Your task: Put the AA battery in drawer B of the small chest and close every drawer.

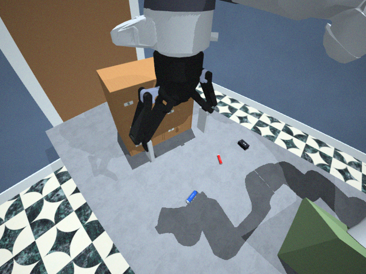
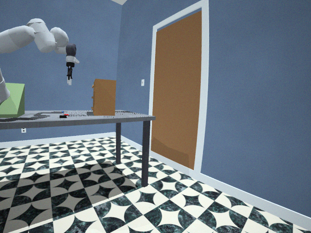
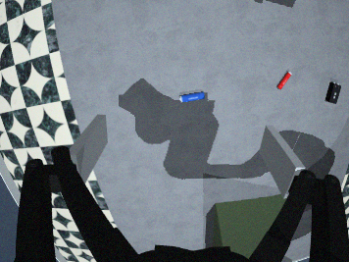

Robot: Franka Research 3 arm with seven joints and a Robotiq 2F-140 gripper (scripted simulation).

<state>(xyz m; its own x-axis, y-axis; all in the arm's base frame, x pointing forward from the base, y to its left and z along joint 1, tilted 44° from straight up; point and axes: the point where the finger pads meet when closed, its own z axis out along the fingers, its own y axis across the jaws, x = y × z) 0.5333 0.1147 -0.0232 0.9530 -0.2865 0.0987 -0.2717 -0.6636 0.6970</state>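
A blue cylinder (image 1: 191,196) (image 2: 62,112) (image 3: 192,97), seemingly the AA battery, lies on its side on the table, well out from the chest's front. The small wooden chest (image 1: 125,75) (image 2: 104,98) stands upright near the table's far end. Its drawers look pushed in, with knobs and small white labels on the front. The label letters are too small to read, and my arm hides part of the front. My gripper (image 1: 177,145) (image 2: 69,83) (image 3: 185,134) is wide open and empty, pointing down, high above the table in front of the chest.
A smaller red cylinder (image 1: 219,159) (image 2: 66,114) (image 3: 284,80) and a black block (image 1: 243,144) (image 2: 62,116) (image 3: 333,92) lie right of the blue one in the top view. A large green block (image 1: 308,234) (image 2: 12,100) (image 3: 245,222) stands by the arm's base.
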